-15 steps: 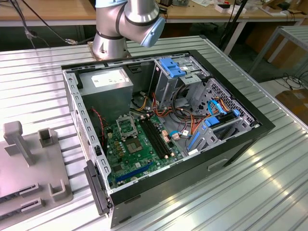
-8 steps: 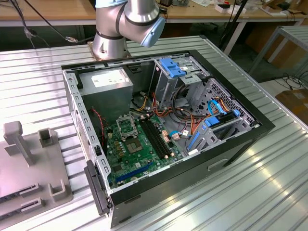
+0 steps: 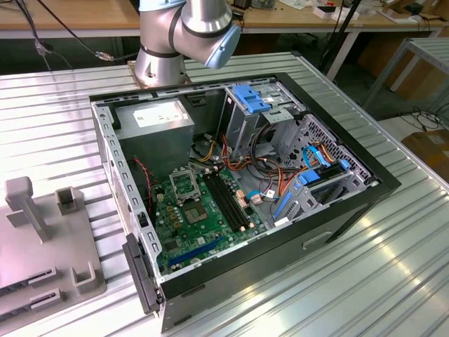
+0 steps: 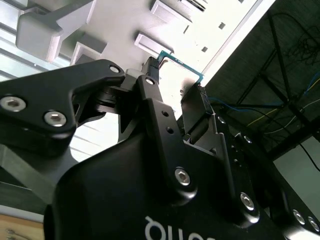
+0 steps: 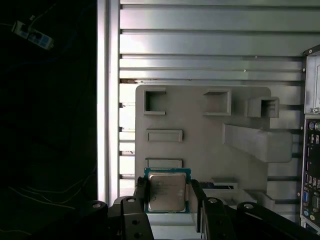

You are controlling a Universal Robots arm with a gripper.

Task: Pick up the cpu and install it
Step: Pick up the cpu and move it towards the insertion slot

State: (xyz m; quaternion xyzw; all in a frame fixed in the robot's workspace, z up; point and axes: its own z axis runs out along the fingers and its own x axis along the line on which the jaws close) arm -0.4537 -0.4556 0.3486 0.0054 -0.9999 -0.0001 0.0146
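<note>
The cpu (image 5: 167,192), a small square chip with a silvery-grey top and a green edge, sits between the two black fingers (image 5: 140,194) of my gripper (image 5: 168,196) in the first wrist view. The fingers press on two opposite sides of it, so the gripper is shut on it. In the second wrist view the cpu's green edge (image 4: 181,64) spans the gap between the fingertips of the gripper (image 4: 176,77). It is held over the grey holder tray (image 5: 200,135). The open socket (image 3: 184,184) shows on the green motherboard (image 3: 203,221) in the exterior view.
The open black computer case (image 3: 351,203) lies on the ribbed metal table (image 3: 56,119), with cables and blue drive clips inside. The grey holder tray (image 3: 42,239) with raised blocks lies at the exterior view's left. The arm's base (image 3: 161,56) stands behind the case.
</note>
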